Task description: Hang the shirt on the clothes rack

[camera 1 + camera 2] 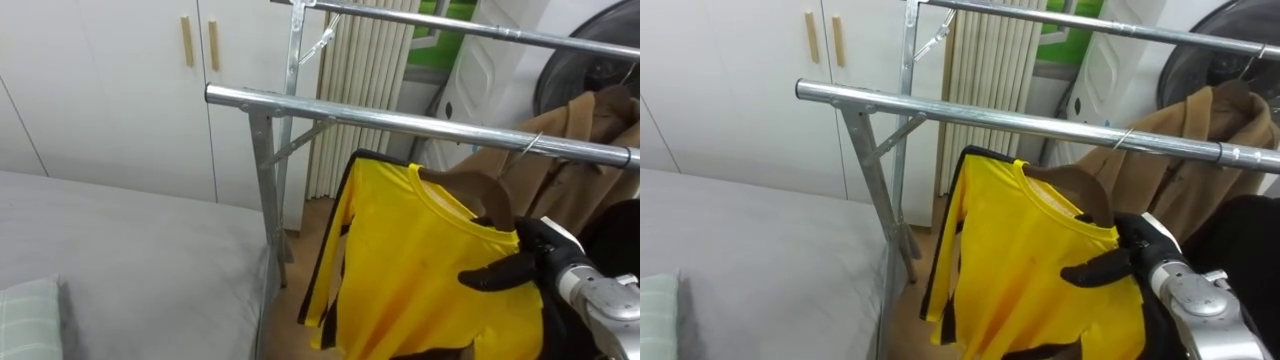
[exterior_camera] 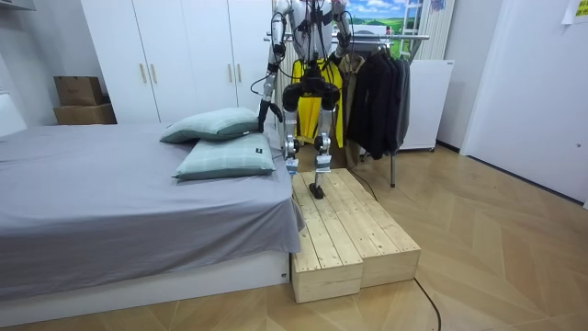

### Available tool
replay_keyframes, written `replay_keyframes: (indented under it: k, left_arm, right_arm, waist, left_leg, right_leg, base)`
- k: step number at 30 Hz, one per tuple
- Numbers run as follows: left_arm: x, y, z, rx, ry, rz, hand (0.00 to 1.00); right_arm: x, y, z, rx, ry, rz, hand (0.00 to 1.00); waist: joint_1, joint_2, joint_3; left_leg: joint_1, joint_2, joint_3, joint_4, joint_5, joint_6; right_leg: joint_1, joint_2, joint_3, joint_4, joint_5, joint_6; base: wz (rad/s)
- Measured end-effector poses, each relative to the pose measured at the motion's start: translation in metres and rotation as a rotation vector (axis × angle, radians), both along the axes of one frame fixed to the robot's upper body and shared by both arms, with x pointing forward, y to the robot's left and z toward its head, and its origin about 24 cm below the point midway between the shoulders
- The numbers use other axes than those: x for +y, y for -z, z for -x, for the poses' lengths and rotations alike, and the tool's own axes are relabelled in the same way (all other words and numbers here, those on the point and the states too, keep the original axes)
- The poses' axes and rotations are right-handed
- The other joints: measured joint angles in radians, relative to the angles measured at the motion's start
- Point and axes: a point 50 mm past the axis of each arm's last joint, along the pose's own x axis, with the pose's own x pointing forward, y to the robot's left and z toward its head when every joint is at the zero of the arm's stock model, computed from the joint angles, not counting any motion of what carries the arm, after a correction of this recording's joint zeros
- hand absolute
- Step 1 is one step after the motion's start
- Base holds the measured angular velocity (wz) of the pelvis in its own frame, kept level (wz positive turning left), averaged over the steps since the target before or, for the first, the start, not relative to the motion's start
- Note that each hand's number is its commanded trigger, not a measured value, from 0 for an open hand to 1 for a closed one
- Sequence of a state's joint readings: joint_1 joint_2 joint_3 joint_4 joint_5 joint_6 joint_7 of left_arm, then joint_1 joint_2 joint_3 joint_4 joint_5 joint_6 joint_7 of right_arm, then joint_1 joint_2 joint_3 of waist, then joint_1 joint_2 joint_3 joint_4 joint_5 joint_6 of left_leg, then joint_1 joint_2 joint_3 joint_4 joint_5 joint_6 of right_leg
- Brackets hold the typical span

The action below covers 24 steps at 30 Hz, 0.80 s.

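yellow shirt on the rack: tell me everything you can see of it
The yellow shirt is thin, smooth-looking fabric with black trim down the sleeve and side. It hangs lightly creased on a brown wooden hanger whose metal hook meets the front rail. The right hand is at its shoulder, near a brown coat.

No text, label, or number can be read anywhere.
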State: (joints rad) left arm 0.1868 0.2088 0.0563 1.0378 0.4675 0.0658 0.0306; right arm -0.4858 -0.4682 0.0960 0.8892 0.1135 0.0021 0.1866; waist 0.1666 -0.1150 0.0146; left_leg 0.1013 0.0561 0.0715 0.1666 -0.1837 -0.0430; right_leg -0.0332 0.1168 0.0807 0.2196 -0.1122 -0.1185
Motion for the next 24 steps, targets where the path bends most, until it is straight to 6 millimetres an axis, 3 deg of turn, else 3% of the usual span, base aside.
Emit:
replay_keyframes:
  k: [18,24]
  left_arm:
    - [0.0,0.0,0.002,0.008,-0.004,0.0,0.0]
    - [0.001,0.001,0.004,0.017,-0.002,-0.003,0.0]
  right_arm:
    - [0.002,-0.004,-0.002,-0.03,0.015,-0.034,0.0]
    - [0.01,-0.019,-0.01,-0.112,-0.005,-0.071,0.0]
  waist:
    - [0.0,-0.001,0.0003]
    - [0.0,0.003,0.0006]
  left_leg:
    - [0.001,0.001,0.009,0.0,0.0,0.0]
    - [0.01,0.001,0.008,-0.001,0.0,0.0]
  right_leg:
    - [-0.003,0.008,0.028,-0.001,-0.001,0.001]
    - [0.003,0.009,0.031,0.002,-0.001,0.001]
  base:
    - [-0.01]
    - [-0.01]
